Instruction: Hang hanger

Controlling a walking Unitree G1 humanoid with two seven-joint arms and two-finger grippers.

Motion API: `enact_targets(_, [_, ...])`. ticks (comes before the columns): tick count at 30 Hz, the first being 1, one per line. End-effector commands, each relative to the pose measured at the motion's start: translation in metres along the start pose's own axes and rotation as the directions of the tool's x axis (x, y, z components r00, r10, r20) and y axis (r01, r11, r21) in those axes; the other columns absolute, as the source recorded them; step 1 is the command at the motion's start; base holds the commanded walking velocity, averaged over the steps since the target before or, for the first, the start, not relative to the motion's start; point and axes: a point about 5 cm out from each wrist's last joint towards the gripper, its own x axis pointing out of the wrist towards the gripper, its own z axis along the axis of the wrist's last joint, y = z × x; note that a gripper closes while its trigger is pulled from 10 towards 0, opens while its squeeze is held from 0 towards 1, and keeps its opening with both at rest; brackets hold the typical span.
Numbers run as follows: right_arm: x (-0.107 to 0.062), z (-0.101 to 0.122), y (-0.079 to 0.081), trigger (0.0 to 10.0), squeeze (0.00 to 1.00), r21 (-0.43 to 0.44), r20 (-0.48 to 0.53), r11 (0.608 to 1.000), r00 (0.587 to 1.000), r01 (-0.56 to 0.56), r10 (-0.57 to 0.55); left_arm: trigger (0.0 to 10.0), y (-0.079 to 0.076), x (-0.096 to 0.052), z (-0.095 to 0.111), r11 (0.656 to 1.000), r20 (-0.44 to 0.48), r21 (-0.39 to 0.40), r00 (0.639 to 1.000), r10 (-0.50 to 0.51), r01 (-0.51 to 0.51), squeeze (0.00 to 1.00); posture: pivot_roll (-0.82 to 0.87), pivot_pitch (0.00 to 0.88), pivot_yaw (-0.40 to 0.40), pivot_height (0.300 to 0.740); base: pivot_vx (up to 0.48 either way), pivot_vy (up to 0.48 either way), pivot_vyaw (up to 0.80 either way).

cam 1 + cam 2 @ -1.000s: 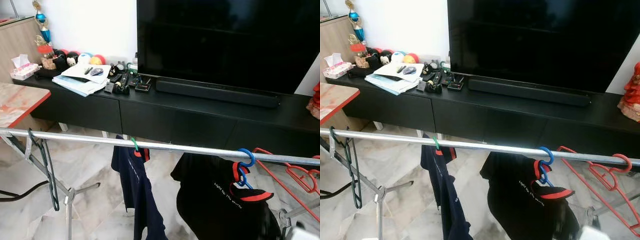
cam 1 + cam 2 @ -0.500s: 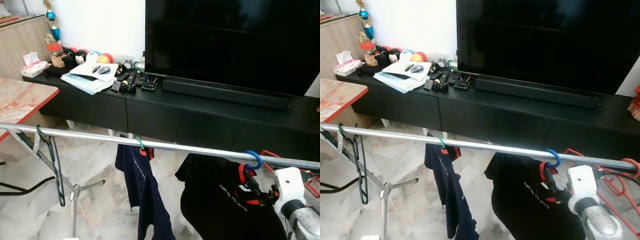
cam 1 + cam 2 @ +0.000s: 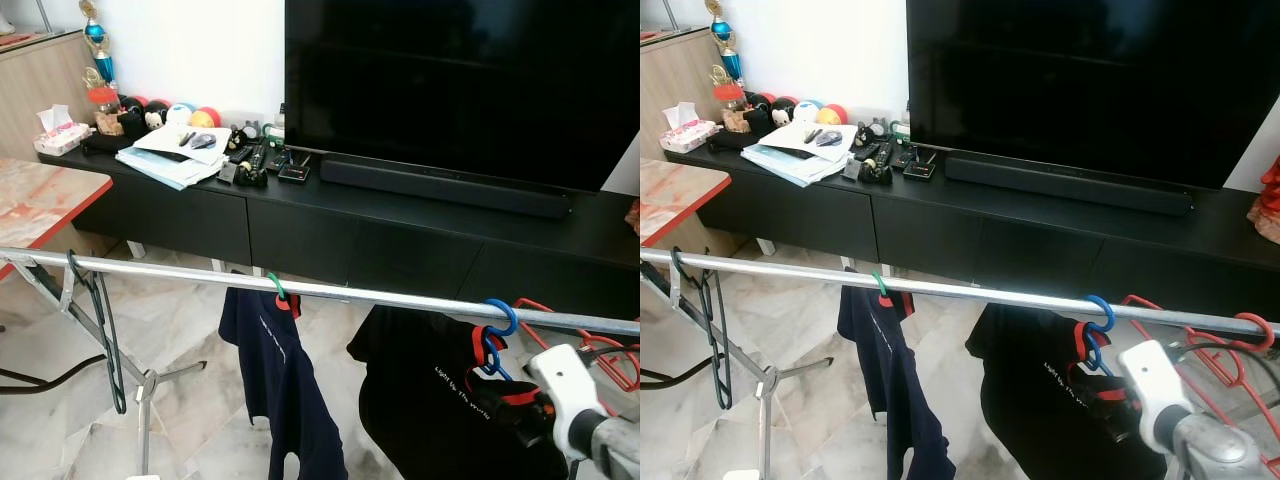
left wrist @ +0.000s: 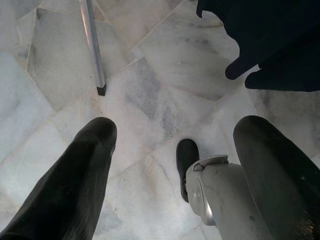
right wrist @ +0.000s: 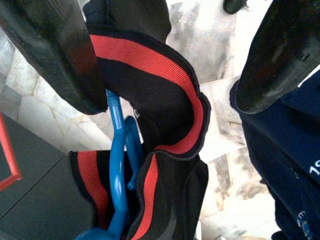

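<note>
Laundry hangs along a long silver metal drying rail point(image 3: 350, 293) that runs left to right in front of a black TV cabinet point(image 3: 330, 225), with a navy shirt point(image 3: 275, 385) near the middle. On the right, the black red-collared T-shirt point(image 3: 440, 400) rides on its blue plastic hanger point(image 3: 495, 325), whose hook is already over the rail, so hanging looks done. Right gripper point(image 5: 165, 65) sits just near it with fingers spread, released around the collar and clasping nothing, likely so the shirt hangs free; left gripper point(image 4: 170, 165) idles low over the floor, also spread.

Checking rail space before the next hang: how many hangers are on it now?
4, maybe more past the right edge: dark empty hanger far left, green hook with navy shirt, blue hanger with black shirt, red empty hanger far right.
</note>
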Motion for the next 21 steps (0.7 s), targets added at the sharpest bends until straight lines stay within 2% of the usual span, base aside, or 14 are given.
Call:
enact_targets(1, [0.002, 0.006, -0.008, 10.0, 0.00, -0.008, -0.005, 1.000, 1.000, 0.028, -0.028, 10.0, -0.002, -0.001, -0.005, 1.000, -0.023, -0.017, 1.000, -0.002, 0.002, 0.00, -0.06, 0.000, -0.044, 0.740, 0.000, 0.000, 0.00])
enact_targets(4, [0.006, 0.010, -0.016, 10.0, 0.00, -0.015, 0.008, 0.997, 0.997, 0.075, -0.075, 10.0, -0.003, 0.000, -0.005, 1.000, -0.023, -0.018, 1.000, 0.000, 0.000, 0.00, -0.05, 0.000, -0.044, 0.740, 0.000, 0.000, 0.00])
enact_targets(11, [0.011, 0.021, -0.024, 10.0, 0.00, 0.019, 0.054, 0.994, 0.993, 0.105, -0.106, 10.0, -0.003, 0.000, -0.004, 1.000, -0.024, -0.018, 1.000, 0.002, -0.002, 0.00, -0.05, 0.000, -0.044, 0.740, 0.000, 0.000, 0.00])
enact_targets(12, [0.014, 0.020, -0.024, 4.5, 0.00, 0.009, 0.048, 0.996, 0.994, 0.094, -0.095, 10.0, -0.003, 0.000, -0.004, 1.000, -0.024, -0.019, 1.000, 0.002, -0.002, 0.00, -0.05, 0.000, -0.043, 0.740, 0.000, 0.000, 0.00])
enact_targets(13, [0.016, 0.020, -0.023, 4.5, 0.00, 0.005, 0.045, 0.996, 0.995, 0.090, -0.090, 10.0, -0.003, 0.000, -0.004, 1.000, -0.024, -0.019, 1.000, 0.002, -0.002, 0.00, -0.05, 0.000, -0.043, 0.740, 0.000, 0.000, 0.00])
enact_targets(14, [0.019, 0.018, -0.022, 0.0, 0.00, -0.014, 0.033, 0.997, 0.996, 0.079, -0.078, 10.0, -0.003, 0.000, -0.003, 1.000, -0.024, -0.020, 1.000, 0.001, -0.002, 0.00, -0.05, 0.000, -0.042, 0.740, 0.000, 0.000, 0.00])
enact_targets(17, [0.023, 0.015, -0.024, 0.0, 0.00, -0.016, 0.010, 0.996, 0.996, 0.084, -0.084, 10.0, -0.003, 0.000, -0.003, 1.000, -0.023, -0.018, 1.000, 0.001, -0.001, 0.00, -0.05, 0.000, -0.041, 0.740, 0.000, 0.000, 0.00])
enact_targets(18, [0.024, 0.014, -0.025, 10.0, 0.00, -0.012, 0.003, 0.996, 0.996, 0.089, -0.089, 10.0, -0.003, 0.000, -0.003, 1.000, -0.022, -0.019, 1.000, 0.001, -0.002, 0.00, -0.04, 0.000, -0.040, 0.740, 0.000, 0.000, 0.00])
enact_targets(21, [0.027, 0.014, -0.027, 10.0, 0.00, -0.008, -0.004, 0.996, 0.996, 0.093, -0.093, 10.0, -0.003, 0.001, -0.002, 1.000, -0.021, -0.019, 1.000, 0.002, -0.002, 0.00, -0.04, 0.000, -0.040, 0.740, 0.000, 0.000, 0.00])
